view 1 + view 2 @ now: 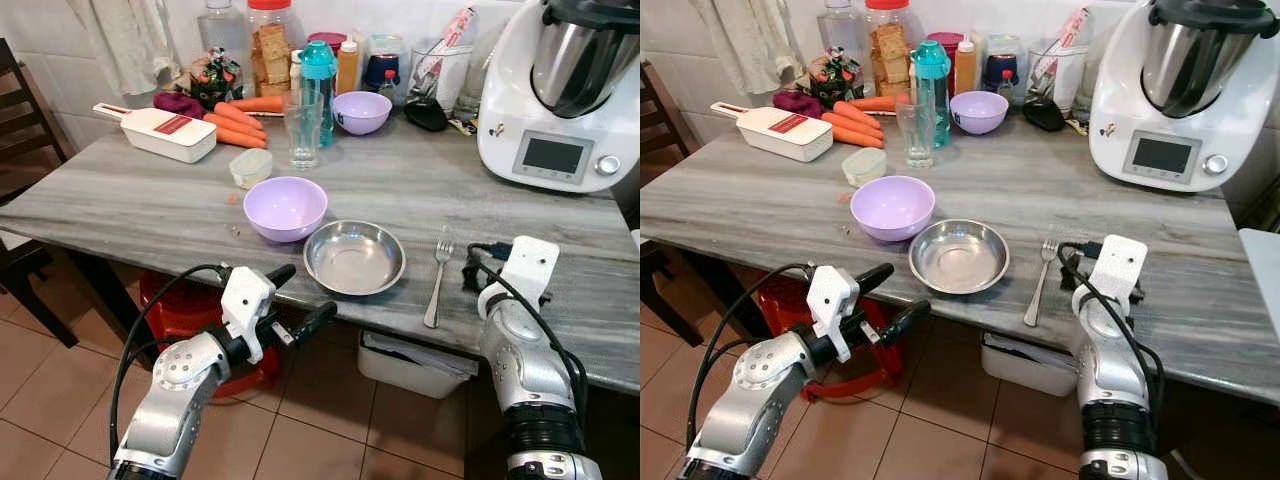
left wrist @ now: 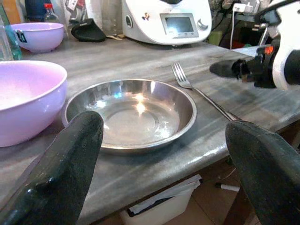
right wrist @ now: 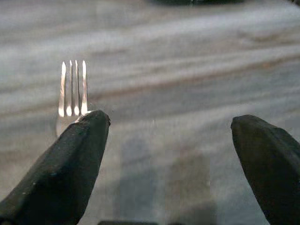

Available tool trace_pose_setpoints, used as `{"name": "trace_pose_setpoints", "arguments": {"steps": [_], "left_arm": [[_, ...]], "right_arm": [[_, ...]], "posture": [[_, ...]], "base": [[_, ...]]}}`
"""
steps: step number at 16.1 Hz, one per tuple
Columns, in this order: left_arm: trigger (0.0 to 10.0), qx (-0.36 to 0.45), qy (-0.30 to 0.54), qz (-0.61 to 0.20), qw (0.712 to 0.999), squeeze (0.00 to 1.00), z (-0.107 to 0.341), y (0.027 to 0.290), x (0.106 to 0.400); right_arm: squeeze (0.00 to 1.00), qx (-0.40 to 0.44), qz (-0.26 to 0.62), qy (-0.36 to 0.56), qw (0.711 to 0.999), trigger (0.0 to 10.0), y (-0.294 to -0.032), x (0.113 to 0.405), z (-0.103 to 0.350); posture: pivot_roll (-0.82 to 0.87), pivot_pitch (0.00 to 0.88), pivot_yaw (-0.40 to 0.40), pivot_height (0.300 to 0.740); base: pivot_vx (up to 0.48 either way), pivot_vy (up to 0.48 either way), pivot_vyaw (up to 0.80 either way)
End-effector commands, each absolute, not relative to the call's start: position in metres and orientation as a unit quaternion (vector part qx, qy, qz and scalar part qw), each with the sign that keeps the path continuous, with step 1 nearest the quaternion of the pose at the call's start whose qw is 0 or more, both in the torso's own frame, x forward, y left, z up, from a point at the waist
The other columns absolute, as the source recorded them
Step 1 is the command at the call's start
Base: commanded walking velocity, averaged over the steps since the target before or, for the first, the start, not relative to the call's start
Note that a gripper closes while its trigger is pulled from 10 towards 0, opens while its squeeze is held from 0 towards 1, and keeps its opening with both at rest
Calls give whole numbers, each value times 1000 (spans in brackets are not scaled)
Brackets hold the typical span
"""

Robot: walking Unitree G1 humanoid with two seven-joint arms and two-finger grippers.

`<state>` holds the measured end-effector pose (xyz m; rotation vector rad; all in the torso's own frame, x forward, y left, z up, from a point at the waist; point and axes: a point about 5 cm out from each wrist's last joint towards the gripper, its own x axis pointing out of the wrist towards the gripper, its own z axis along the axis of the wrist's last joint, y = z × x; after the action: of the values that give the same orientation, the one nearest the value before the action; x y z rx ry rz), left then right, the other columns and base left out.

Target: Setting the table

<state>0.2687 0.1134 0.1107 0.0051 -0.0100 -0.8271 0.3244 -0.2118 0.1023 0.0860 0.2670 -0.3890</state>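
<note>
One fork lies flat on the grey desk, its long axis running from the near edge toward the back, tines pointing away from the robot and handle toward it. It rests just to the right of the single steel bowl, close but apart. Two purple bowls are on the desk: a larger one touching or nearly touching the steel bowl on its left, and a smaller one farther back among the bottles. One clear glass stands upright behind the larger purple bowl, with one teal bottle just behind it. Several carrots lie beside a white slicer at the back left, and one white kitchen machine stands at the back right.

The left gripper hangs above the desk's near edge, in front of the steel bowl, jaws spread wide and empty. The right gripper sits over the desk just right of the fork, jaws wide apart and holding nothing; the tines show beside one finger.
</note>
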Motion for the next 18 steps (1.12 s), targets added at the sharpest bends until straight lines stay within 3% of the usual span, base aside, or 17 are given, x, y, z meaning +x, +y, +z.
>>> {"name": "trace_pose_setpoints", "arguments": {"steps": [1,8,9,10,11,18], "left_arm": [[10000,2,-2,-403,915,0,111,113,270],[10000,0,3,-406,914,0,111,114,265],[10000,0,4,-406,914,0,111,114,265],[10000,0,5,-407,914,0,110,114,265],[10000,1,6,-407,914,0,110,114,265],[10000,2,11,-408,913,0,109,115,264]], "right_arm": [[1000,39,-195,138,970,10000,-215,329,106],[1000,27,-188,183,965,10000,-214,334,100],[914,22,-187,188,964,10000,-215,334,99],[235,17,-185,195,963,10000,-216,335,98],[0,16,-184,198,963,10000,-216,335,97],[0,14,-157,217,963,10000,-210,341,91]], "posture": [[-91,0,8,740],[-82,0,5,740],[-82,0,5,740],[-81,0,5,740],[-81,0,5,740],[-77,7,8,740]], "base": [[0,0,0],[0,0,0],[0,0,0],[0,0,0],[0,0,0],[0,0,0]]}}
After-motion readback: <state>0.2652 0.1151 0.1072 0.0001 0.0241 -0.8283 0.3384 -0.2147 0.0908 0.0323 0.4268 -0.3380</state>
